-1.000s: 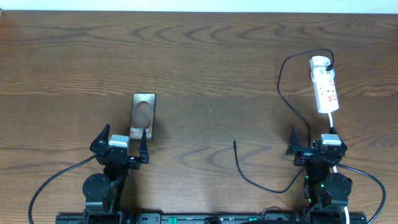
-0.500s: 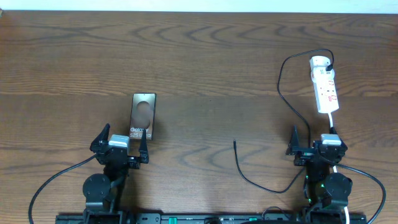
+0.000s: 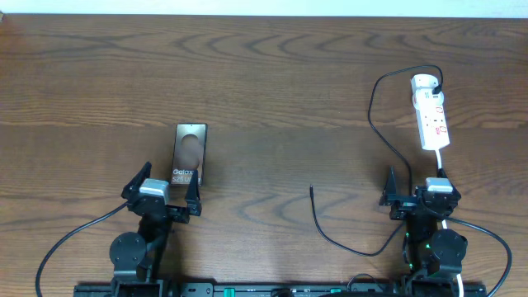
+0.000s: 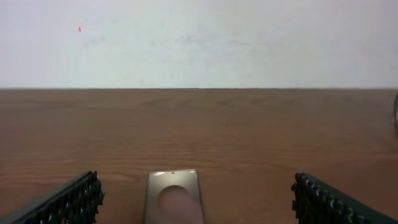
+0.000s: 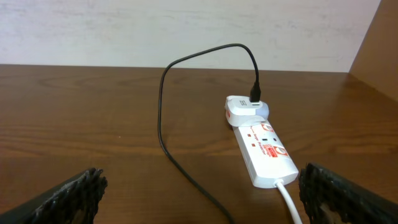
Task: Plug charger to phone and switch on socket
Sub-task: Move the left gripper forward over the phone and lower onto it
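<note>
Jaws apart and empty, my left gripper sits at the near end of the flat bronze-brown "Galaxy S25" phone, which is likely rigid and slick, best held by its long edges. At centre trails the thin black charger cable, limp and light; I judge its stiff connector tip the place to pinch. Far right, the white red-switched power strip lies beyond my right gripper, likewise spread and empty.

A dark brown wood-grain surface runs back to a plain whitish wall bearing one tiny red speck at upper left, while a brown wooden panel rises at the far right edge.
</note>
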You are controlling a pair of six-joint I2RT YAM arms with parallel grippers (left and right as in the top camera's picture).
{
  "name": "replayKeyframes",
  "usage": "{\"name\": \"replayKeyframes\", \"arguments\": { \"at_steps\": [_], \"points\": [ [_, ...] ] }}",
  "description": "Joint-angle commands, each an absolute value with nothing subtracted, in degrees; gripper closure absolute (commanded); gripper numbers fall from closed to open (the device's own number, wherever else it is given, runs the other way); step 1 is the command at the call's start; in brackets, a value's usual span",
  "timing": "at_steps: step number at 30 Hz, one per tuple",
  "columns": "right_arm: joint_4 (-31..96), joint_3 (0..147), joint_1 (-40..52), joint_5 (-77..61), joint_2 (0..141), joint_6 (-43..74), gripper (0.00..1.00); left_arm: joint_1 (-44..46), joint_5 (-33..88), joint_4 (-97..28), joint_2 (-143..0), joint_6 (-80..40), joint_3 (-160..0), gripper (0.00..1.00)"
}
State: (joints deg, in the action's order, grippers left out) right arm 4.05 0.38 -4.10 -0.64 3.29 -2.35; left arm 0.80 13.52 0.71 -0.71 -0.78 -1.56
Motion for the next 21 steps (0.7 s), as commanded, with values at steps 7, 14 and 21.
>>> {"name": "replayKeyframes", "arguments": {
  "at_steps": [7,14,21],
  "points": [
    [4.32,0.32,-3.66,-0.38,3.01,-3.07,0.01,0.56,14.37,0.03,-16.69,-6.31,-17.87,0.02],
    [4.32,0.32,-3.66,-0.38,3.03,-3.07,0.01,0.56,15.25,-11.55,-40.21,-6.28,-38.37,0.15],
    [4.32,0.32,-3.66,-0.38,3.01,-3.07,0.01,0.56,17.56,-27.33,-59.18,-6.07,-58.22,0.34]
  ]
}}
